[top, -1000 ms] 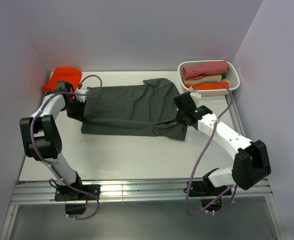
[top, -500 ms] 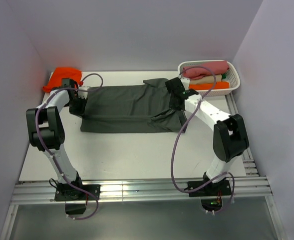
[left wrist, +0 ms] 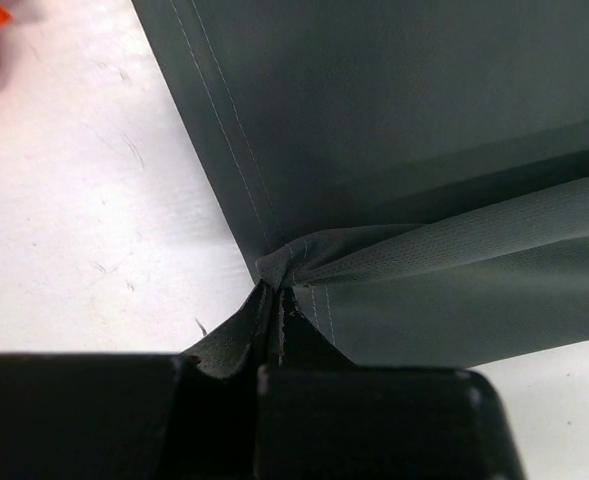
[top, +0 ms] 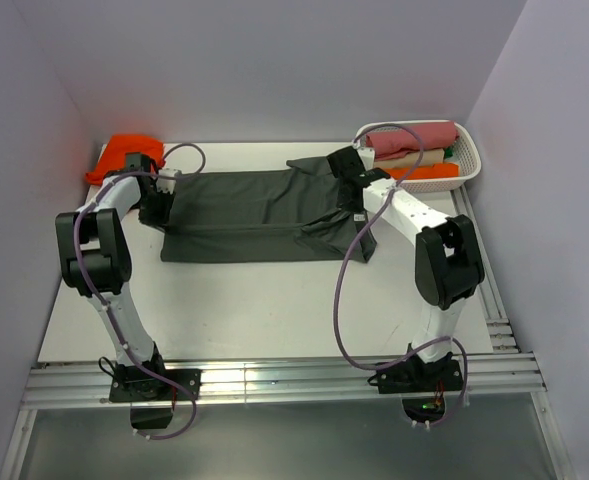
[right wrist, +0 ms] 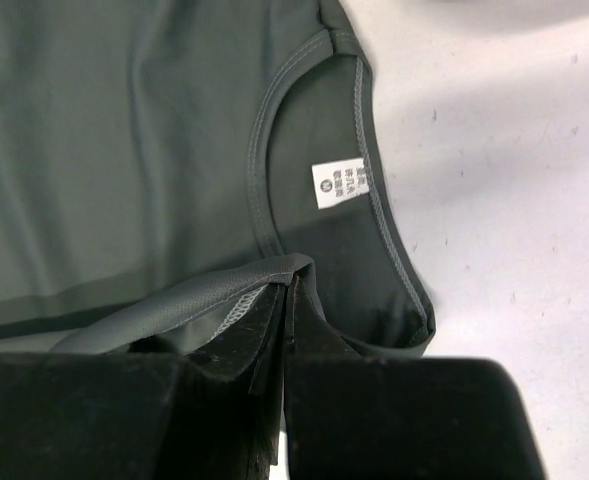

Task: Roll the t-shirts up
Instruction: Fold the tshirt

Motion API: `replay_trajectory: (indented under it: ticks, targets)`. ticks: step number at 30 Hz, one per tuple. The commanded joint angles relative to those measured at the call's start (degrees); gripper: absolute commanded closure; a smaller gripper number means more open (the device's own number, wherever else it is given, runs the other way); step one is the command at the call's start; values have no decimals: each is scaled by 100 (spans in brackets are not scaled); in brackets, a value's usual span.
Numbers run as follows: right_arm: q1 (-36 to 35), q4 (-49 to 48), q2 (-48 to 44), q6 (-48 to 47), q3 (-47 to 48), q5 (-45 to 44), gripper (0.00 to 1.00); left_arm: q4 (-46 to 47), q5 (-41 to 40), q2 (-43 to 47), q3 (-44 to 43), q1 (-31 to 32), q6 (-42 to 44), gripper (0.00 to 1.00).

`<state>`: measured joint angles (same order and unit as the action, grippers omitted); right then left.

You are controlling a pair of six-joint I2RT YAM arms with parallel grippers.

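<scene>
Fingers of the left gripper (left wrist: 277, 300) are pinched tight with a bit of the grey t-shirt (top: 244, 205) squeezed between them. They hold it right at the bottom hem corner, where the cloth bunches into little folds. The right gripper (right wrist: 289, 290) is squeezed tight too. It has hold of a stitched edge of the same shirt, just beside the round neck hole and the small white neck label (right wrist: 339, 183). The shirt lies spread on the white table (top: 254, 300), long ways from left to right, with the hem at the left and the neck at the right. Its near long side looks lifted and laid over toward the far side. So I think this is the folding step, making the shirt thin before it gets rolled. No roll has begun on it yet. The orange t-shirt (top: 129, 152) sits in a heap in the far left corner, near the left hand, and it looks untouched. A white basket (top: 474, 150) at the far right holds rolled clothes (top: 411, 138), so some of the job seems done and two shirts are left. Both arms reach far out over the table with their elbows up. The left arm bends in toward the hem end, and the right arm leans forward to the neck end, close by the basket.
</scene>
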<state>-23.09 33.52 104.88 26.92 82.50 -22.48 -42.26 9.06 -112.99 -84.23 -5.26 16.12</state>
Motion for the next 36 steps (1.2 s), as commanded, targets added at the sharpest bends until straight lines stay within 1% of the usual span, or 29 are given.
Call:
replay_trajectory:
  ticks: [1, 6, 8, 9, 10, 11, 12, 13, 14, 15, 16, 18, 19, 20, 21, 23, 25, 27, 28, 29, 30, 31, 32, 33, 36]
  targets:
    - [77, 15, 129, -169, 293, -239, 100, 95, -115, -74, -322, 33, -153, 100]
    - [94, -21, 304, -266, 468, -309, 100, 130, -220, -179, -366, 42, -214, 100]
    - [94, -47, 393, -310, 513, -310, 98, 165, -247, -206, -358, 42, -241, 100]
    - [94, -56, 445, -336, 539, -310, 94, 174, -264, -223, -332, 42, -250, 100]
    - [94, -65, 454, -345, 548, -301, 93, 218, -273, -215, -323, 42, -241, 95]
    - [94, -108, 463, -371, 565, -301, 92, 253, -291, -215, -305, 42, -276, 93]
    - [94, -126, 472, -406, 592, -310, 88, 288, -299, -189, -288, 42, -285, 89]
    - [94, -135, 498, -424, 609, -318, 86, 315, -308, -171, -270, 42, -285, 80]
    - [94, -135, 516, -442, 636, -327, 84, 341, -317, -162, -279, 42, -328, 73]
    - [103, -135, 551, -459, 705, -319, 75, 359, -317, -136, -287, 42, -355, 67]
    - [103, -109, 577, -468, 758, -327, 70, 368, -308, -118, -305, 42, -355, 57]
    - [103, 5, 612, -468, 890, -406, 56, 429, -308, -13, -288, 42, -381, 48]
    - [103, 23, 604, -468, 917, -415, 53, 464, -308, 48, -279, 34, -399, 41]
    - [103, 41, 595, -451, 934, -424, 48, 464, -282, 153, -279, 16, -390, 38]
    - [103, 67, 517, -424, 926, -450, 47, 447, -221, 207, -279, -19, -382, 36]
    - [103, 164, 394, -319, 847, -477, 44, 307, -46, 382, -252, -54, -294, 34]
    - [103, 216, 121, -240, 707, -415, 44, 236, 60, 549, -112, -124, -154, 33]
    - [103, 260, -178, -82, 365, -319, 44, -36, 455, 786, 46, -229, -13, 33]
    - [103, 287, -283, -3, 224, -284, 44, -185, 665, 848, 107, -274, 188, 32]
    - [94, 287, -484, 120, -108, -257, 44, -308, 850, 944, 160, -318, 286, 32]
    - [103, 270, -617, 208, -320, -170, 45, -579, 1226, 980, 291, -414, 400, 32]
    - [103, 148, -748, 278, -548, -108, 45, -677, 1352, 1007, 362, -458, 627, 31]
    - [103, 59, -1019, 418, -1012, -47, 45, -748, 1440, 1042, 459, -502, 725, 31]
    - [103, -29, -1144, 463, -1225, 93, 45, -792, 1571, 1068, 668, -572, 900, 31]
    - [112, -328, -1470, 613, -1929, 279, 45, -670, 1642, 1121, 1074, -652, 1016, 28]
